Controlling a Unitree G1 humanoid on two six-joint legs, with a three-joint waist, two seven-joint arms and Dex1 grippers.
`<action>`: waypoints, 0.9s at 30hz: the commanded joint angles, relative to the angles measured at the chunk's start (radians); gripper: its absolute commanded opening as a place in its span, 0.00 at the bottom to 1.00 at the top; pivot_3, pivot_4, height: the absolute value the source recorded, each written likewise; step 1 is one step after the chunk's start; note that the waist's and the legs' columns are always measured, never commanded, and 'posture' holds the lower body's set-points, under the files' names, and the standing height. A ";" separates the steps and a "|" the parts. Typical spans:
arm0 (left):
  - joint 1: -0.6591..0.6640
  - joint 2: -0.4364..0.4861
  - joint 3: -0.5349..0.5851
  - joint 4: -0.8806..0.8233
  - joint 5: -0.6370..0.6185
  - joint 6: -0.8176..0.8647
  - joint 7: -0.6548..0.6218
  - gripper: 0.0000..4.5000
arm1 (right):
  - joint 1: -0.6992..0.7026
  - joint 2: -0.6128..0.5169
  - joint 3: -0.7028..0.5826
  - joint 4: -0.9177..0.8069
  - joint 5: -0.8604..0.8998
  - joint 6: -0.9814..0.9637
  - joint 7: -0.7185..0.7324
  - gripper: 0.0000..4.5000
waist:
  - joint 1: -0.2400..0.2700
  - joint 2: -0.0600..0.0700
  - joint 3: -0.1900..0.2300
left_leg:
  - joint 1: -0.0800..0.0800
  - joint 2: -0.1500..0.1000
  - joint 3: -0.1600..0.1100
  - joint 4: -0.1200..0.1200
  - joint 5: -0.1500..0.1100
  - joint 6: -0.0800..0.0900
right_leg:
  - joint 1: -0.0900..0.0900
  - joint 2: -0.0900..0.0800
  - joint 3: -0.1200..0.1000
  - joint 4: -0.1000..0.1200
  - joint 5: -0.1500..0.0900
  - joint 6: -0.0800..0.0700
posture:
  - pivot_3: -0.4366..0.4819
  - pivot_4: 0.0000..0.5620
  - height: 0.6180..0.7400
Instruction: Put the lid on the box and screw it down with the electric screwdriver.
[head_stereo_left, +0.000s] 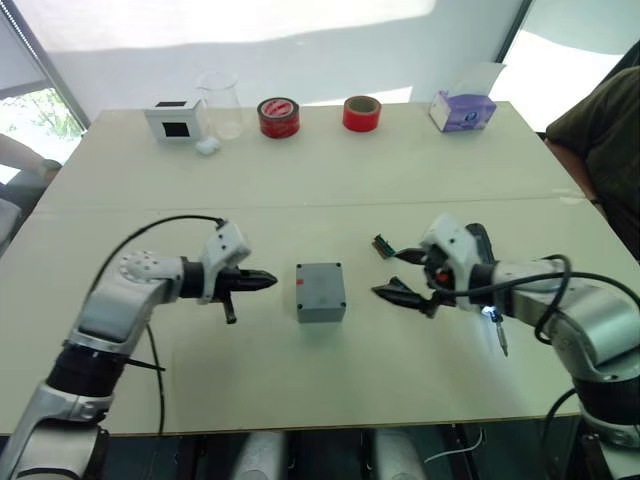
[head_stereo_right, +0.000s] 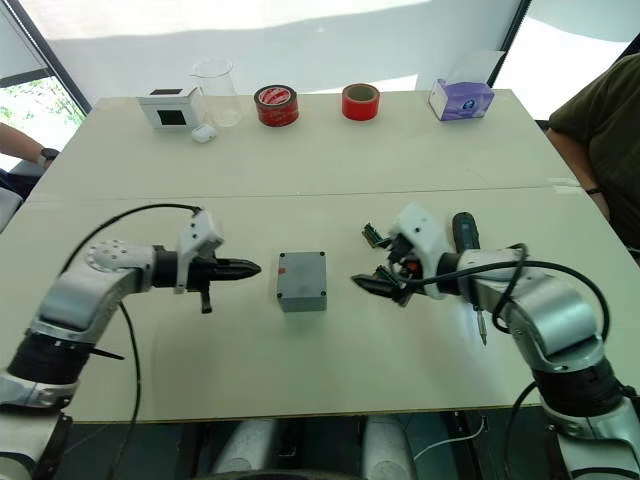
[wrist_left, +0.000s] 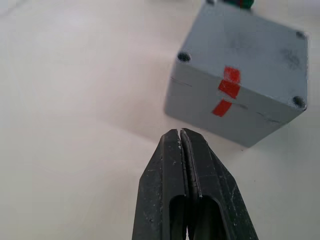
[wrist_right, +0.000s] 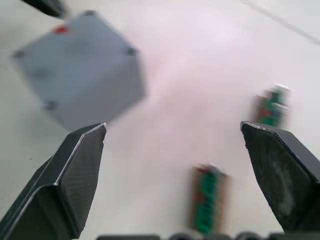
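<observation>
The grey box (head_stereo_left: 322, 313) stands in the middle of the table with the lid (head_stereo_left: 321, 284) resting on top of it. Red marks (wrist_left: 227, 90) cross the seam on its side wall. My left gripper (head_stereo_left: 268, 281) is shut and empty, pointing at the box from its left, a short gap away. To the right of the box, my right gripper (head_stereo_left: 394, 273) is open with nothing between its fingers. The black electric screwdriver (head_stereo_left: 483, 247) lies on the table behind my right wrist, partly hidden by it. Its metal bit (head_stereo_left: 501, 343) points toward the front edge.
Small green parts (wrist_right: 206, 197) lie on the table by my right gripper. Along the far edge stand a white box with a black face (head_stereo_left: 175, 120), a clear beaker (head_stereo_left: 222, 103), two red tape rolls (head_stereo_left: 279, 117), and a purple tissue box (head_stereo_left: 463, 110). A person (head_stereo_left: 600, 130) sits at the right.
</observation>
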 joint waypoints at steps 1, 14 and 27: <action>-0.014 0.026 0.039 -0.107 -0.104 0.074 -0.034 0.00 | 0.040 0.013 -0.007 0.028 -0.042 -0.081 -0.021 0.97 | -0.001 0.000 0.000 | 0.000 0.000 0.000 0.000 0.000 0.000 | 0.000 0.000 0.000 0.000 0.000 0.000 | 0.48 0.27 1.00; -0.028 0.009 0.006 -0.138 -0.130 0.100 0.007 0.00 | 0.046 0.088 0.054 0.117 -0.107 -0.179 -0.048 0.49 | -0.001 0.000 0.000 | 0.000 0.000 0.000 0.000 0.000 0.000 | 0.001 0.000 0.000 0.000 0.000 0.000 | 0.48 0.27 1.00; -0.024 0.009 -0.004 -0.149 -0.147 0.104 0.030 0.00 | 0.035 0.107 0.061 0.146 -0.133 -0.204 -0.051 0.15 | 0.000 0.000 0.000 | 0.000 0.000 0.000 0.000 0.000 0.000 | 0.000 0.000 0.000 0.000 0.000 0.000 | 0.48 0.27 1.00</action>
